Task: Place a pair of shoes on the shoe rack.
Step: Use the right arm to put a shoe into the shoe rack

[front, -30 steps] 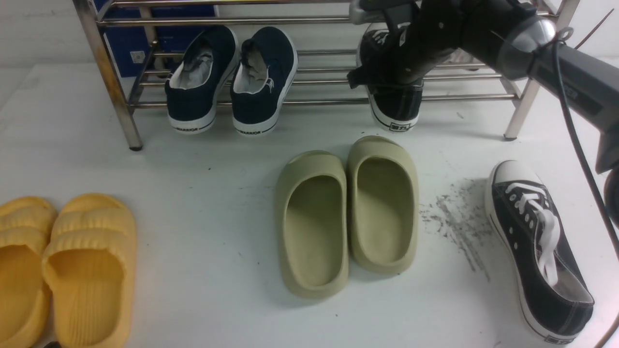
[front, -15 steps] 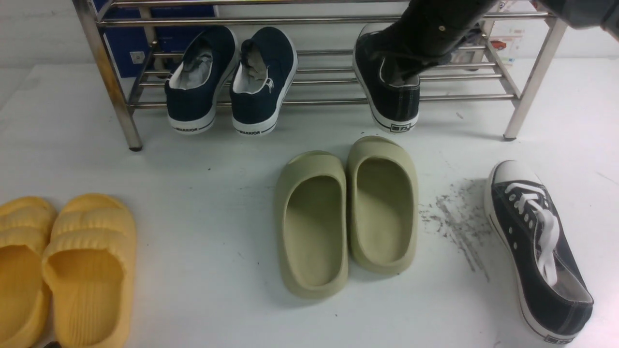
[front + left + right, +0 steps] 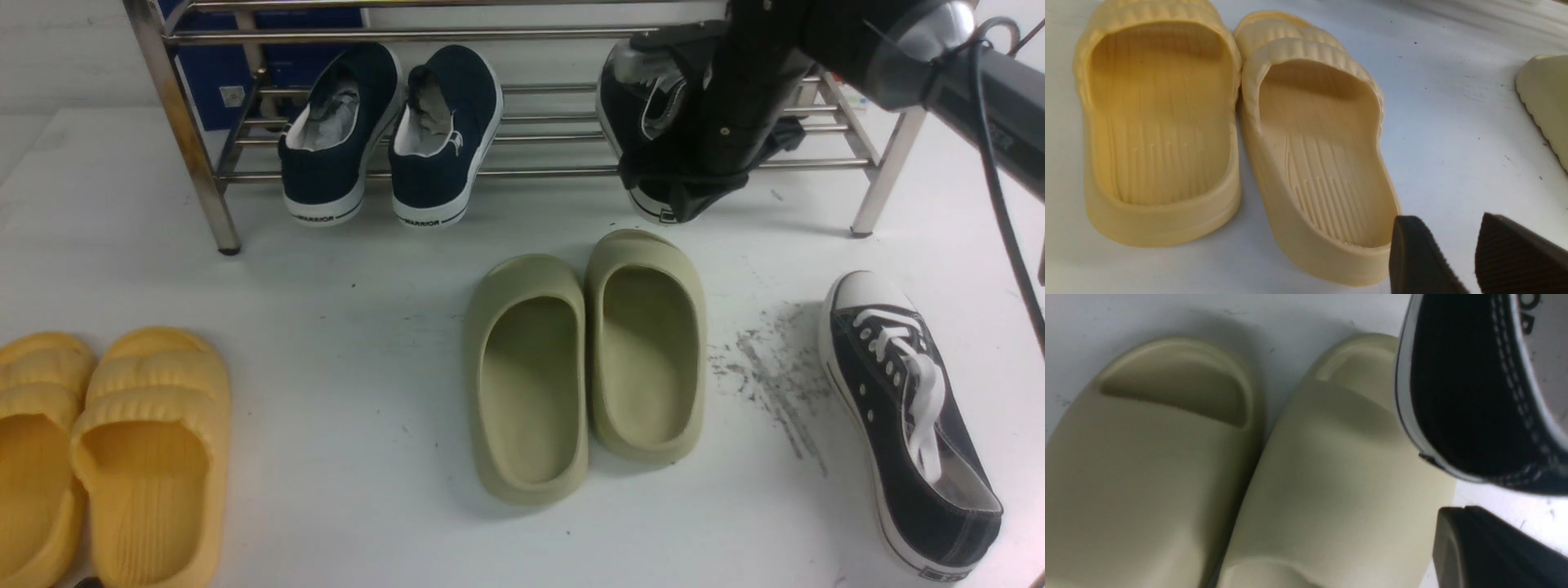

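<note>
One black sneaker (image 3: 624,114) rests on the shoe rack (image 3: 522,171) at its right side, heel toward me and sticking out over the front bar. Its mate (image 3: 906,425) lies on the white table at the right, white laces up. My right gripper (image 3: 684,204) hangs shut and empty just in front of the racked sneaker's heel, hiding most of it. The right wrist view shows that heel (image 3: 1461,396) close above the shut right gripper (image 3: 1457,516). My left gripper (image 3: 1449,218) is open with nothing in it, just beside a yellow slide (image 3: 1314,143).
Two navy slip-ons (image 3: 384,139) sit on the rack's left half. A pair of olive slides (image 3: 588,359) lies mid-table below the racked sneaker. Yellow slides (image 3: 122,457) are at the front left. Dark scuff marks (image 3: 775,384) lie beside the loose sneaker. A blue box (image 3: 212,73) stands behind the rack.
My right gripper has let go of the racked sneaker, pulled back toward me and closed its jaws. The sneaker stays on the rack. Nothing else has moved.
</note>
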